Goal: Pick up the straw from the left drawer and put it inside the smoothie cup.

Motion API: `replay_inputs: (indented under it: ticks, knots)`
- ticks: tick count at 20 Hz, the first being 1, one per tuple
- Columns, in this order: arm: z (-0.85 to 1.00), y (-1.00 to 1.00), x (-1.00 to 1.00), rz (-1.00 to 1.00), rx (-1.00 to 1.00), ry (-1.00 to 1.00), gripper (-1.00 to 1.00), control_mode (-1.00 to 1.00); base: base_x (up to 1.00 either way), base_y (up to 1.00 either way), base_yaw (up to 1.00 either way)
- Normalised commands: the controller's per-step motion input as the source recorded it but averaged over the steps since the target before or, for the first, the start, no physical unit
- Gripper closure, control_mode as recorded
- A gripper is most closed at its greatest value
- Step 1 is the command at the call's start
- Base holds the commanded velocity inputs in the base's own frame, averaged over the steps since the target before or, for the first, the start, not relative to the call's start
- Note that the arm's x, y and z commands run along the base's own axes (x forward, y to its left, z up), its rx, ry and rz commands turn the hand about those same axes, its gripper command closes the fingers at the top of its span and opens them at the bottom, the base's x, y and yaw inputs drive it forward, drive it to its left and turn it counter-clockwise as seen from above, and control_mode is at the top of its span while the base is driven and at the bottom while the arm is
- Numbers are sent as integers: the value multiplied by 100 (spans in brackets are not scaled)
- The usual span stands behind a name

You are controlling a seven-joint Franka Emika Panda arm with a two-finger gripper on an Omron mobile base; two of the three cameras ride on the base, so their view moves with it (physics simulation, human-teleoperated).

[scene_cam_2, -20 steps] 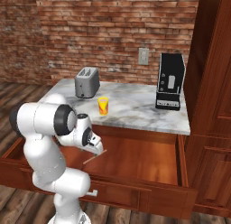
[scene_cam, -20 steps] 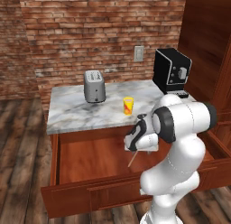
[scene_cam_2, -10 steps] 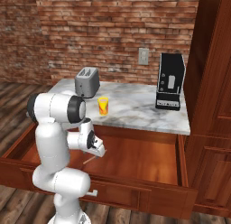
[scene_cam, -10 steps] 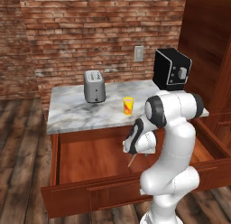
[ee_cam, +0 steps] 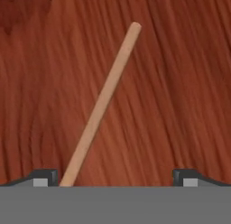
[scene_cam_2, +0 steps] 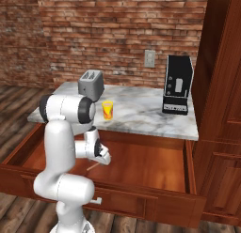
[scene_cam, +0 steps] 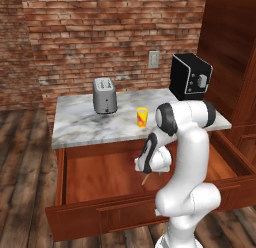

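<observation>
The straw [ee_cam: 100,105], a thin tan rod, slants from the spread pincer [ee_cam: 115,177] over grained wood.

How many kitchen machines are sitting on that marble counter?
2: a grey toaster toward the left end, and a black coffee machine at the right end by the wall. None seem hidden.

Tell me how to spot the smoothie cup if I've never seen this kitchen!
Find the grey marble counter in front of the brick wall. Near its front edge, above the open drawer, stands the smoothie cup. It is small and yellow with a red-orange mark, unlike the bigger grey toaster and the black machine.
</observation>
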Motion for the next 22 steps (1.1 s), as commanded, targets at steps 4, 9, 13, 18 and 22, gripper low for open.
replay_inputs:
  ticks: [4,9,13,18,22]
  knots:
    - [-25,3,18,0,0,0,-100,-100,0,0,0]
    - [-22,1,22,0,0,0,-100,-100,0,0,0]
    - [-21,0,22,0,0,0,-100,-100,0,0,0]
    - [-26,0,14,0,0,0,-100,-100,0,0,0]
    - [-34,0,1,-2,0,0,100,-100,0,0,0]
